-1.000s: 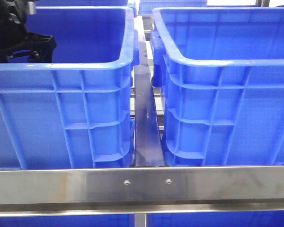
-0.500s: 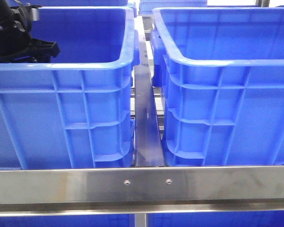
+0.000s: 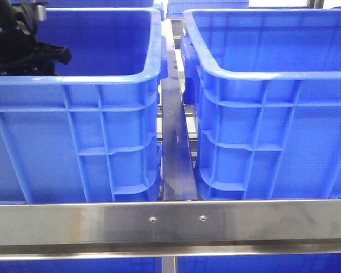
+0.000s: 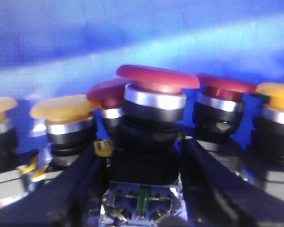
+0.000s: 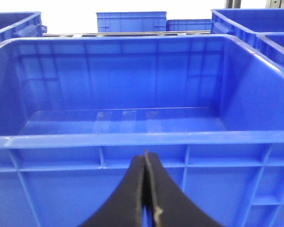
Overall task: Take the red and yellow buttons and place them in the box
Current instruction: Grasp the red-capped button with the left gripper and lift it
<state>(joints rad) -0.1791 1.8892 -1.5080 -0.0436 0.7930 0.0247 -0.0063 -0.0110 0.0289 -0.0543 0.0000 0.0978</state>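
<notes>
One red button [image 4: 157, 79] sits low and central in the left wrist view, the left gripper [image 4: 144, 189] straddling its black body, clamped or not I cannot tell. Yellow buttons [image 4: 65, 108] flank it. Right gripper [image 5: 146, 198] pressed closed before the box [image 5: 132, 139].

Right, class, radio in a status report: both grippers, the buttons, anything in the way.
Left gripper in left crate, fingers either side of a red button, grip unconfirmed. Right gripper shut, empty, facing the empty crate. More red and yellow buttons crowd close around.
</notes>
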